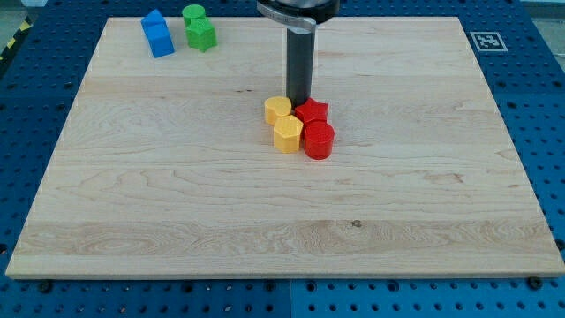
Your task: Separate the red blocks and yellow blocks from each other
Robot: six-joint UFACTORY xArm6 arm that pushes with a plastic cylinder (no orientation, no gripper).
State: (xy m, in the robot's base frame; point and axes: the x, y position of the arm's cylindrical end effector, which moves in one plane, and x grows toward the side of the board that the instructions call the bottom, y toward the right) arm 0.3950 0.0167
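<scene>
Two yellow blocks and two red blocks sit bunched together near the board's middle. A yellow heart-shaped block (278,109) is at the cluster's upper left, with a second yellow block (288,134) just below it. A red star block (312,112) is at the upper right, touching the yellows. A red cylinder (319,140) is at the lower right, against the lower yellow block. My tip (298,101) stands just above the cluster, at the gap between the upper yellow block and the red star.
Two blue blocks (158,34) and two green blocks (199,28) sit near the top left of the wooden board (177,194). A marker tag (487,41) lies off the board at the top right.
</scene>
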